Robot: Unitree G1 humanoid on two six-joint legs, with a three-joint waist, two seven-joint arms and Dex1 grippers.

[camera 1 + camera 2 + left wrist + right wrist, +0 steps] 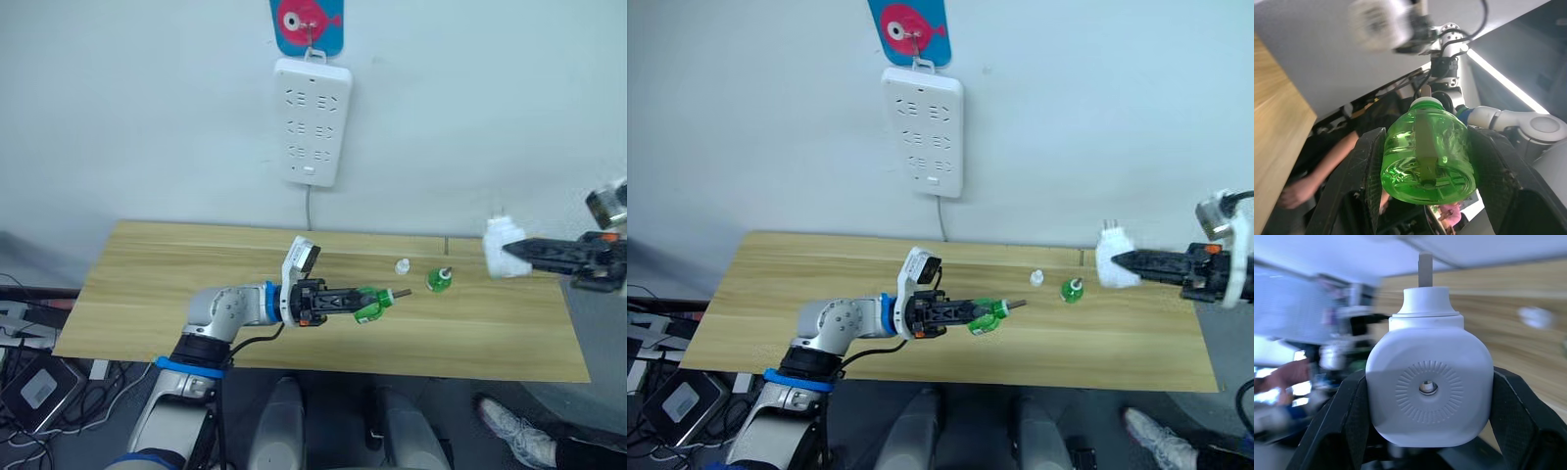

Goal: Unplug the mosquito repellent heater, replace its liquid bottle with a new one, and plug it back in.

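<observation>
Heater (502, 247), right of frame, clamped in right gripper (519, 252): light, stiff, slick; hold flat sides. Left gripper (364, 303) clamped on green bottle (370, 304), centre; fragile wick

Lab, wooden bench (196, 284), wall power strip (313, 120), floor cables (29, 392)

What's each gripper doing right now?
Left gripper: shut on the green liquid bottle.
Right gripper: shut on the white mosquito repellent heater.
</observation>
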